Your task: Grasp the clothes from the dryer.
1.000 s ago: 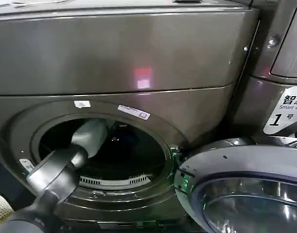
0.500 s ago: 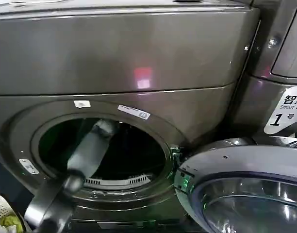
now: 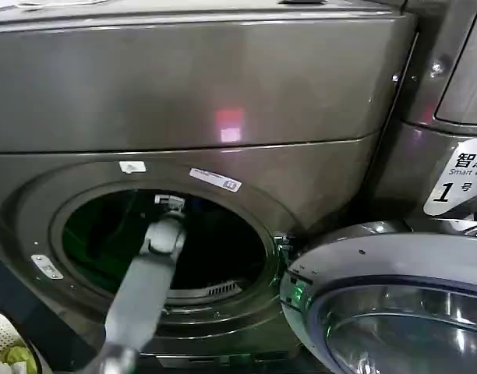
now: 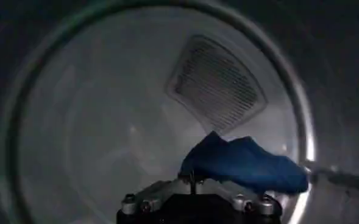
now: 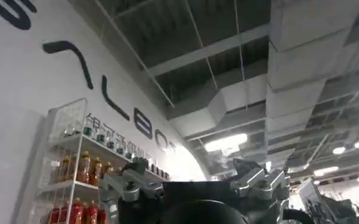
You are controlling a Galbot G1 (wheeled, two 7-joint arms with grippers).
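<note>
The dryer (image 3: 184, 101) is filling most of the head view, its round port sitting at lower centre and its open door (image 3: 394, 304) lying at lower right. The left arm is reaching from the bottom edge up into the port, with the left gripper (image 3: 170, 201) inside the dark drum. In the left wrist view, the clothes (image 4: 243, 163) are lying in the lower right, on the drum floor beneath the ribbed grille (image 4: 216, 82); whether the fingers are apart or together I cannot tell. The right gripper (image 5: 197, 182) is pointing up at a ceiling, fingers spread apart.
</note>
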